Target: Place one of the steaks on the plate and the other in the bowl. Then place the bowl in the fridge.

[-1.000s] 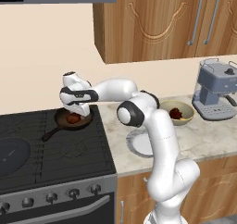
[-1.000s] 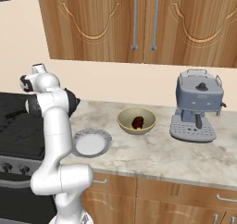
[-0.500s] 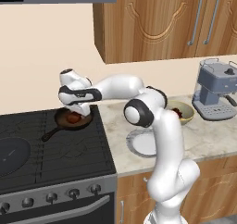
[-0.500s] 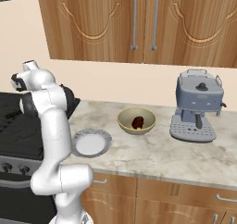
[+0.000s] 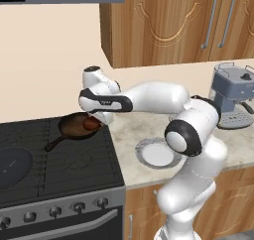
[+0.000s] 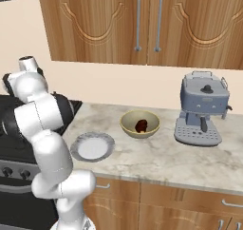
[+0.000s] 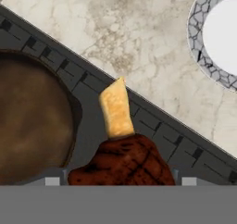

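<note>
- Wooden cabinets (image 6: 142, 24) hang over a marble desk (image 6: 156, 153) beside a black stove (image 5: 54, 164).
- On the stove sits a dark skillet (image 5: 74, 127) with its handle pointing toward the front left.
- The end effector (image 5: 94, 120) hangs just over the skillet's right edge, near the seam between stove and desk.
- In the hand view a reddish-brown steak (image 7: 122, 165) with a pale tan strip at one end sits between the finger tips, above the stove grate and just beside the skillet's rim; the left base view shows the same meat (image 5: 90, 124) under the hand.
- The jaws stand wide, one on each side of the steak; whether they are pressing on it I cannot tell.
- A white plate (image 6: 92, 146) with a grey rim lies bare on the desk, near the stove.
- The olive-tan bowl (image 6: 140, 123) stands further right on the desk, with the other steak (image 6: 141, 125) inside.
- A grey espresso machine (image 6: 201, 108) stands at the right, near the bowl.
</note>
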